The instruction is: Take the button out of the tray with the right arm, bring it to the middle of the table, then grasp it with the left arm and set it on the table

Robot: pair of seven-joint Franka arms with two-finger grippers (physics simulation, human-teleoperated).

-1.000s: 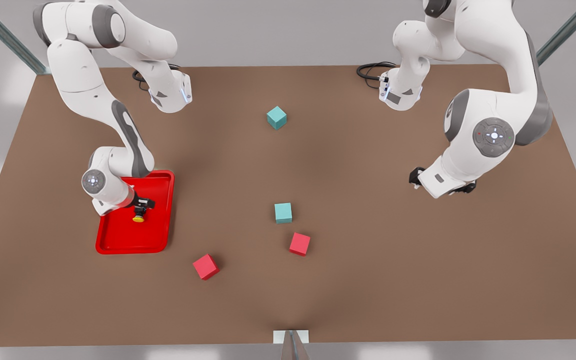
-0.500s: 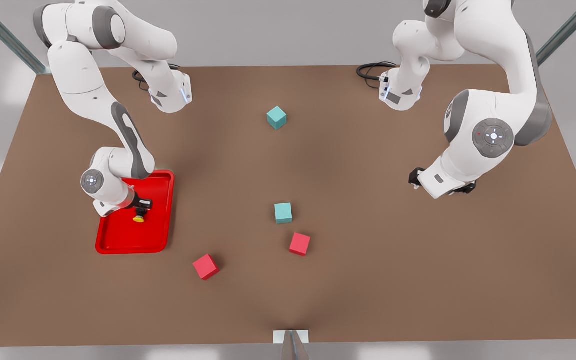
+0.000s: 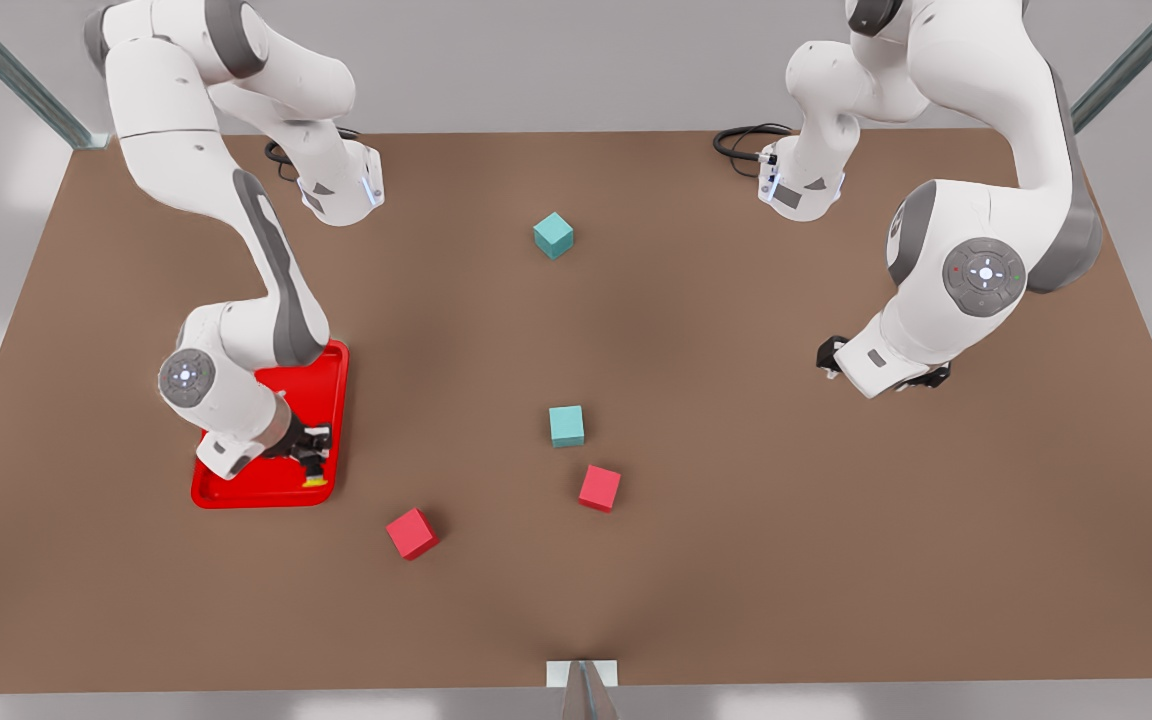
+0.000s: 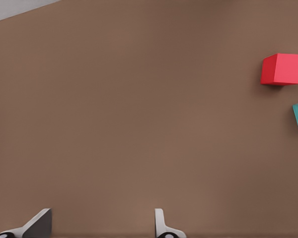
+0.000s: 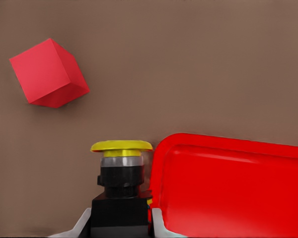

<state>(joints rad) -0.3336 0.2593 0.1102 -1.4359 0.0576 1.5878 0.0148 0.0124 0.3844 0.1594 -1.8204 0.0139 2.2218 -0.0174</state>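
step: right gripper (image 3: 314, 470) clamps small yellow-capped grey button (image 5: 121, 171), seemingly lifted above flat red tray (image 3: 331, 400) | left gripper (image 4: 102, 225) waits, jaws apart | next: we carry it mid-table

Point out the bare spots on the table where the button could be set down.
Widest bare stretch of table: between the far teal cube and the near teal cube, reaching the left pincer. Crowded: near teal cube, red cube and second red cube cluster beside the tray, where the right pincer holds the button.
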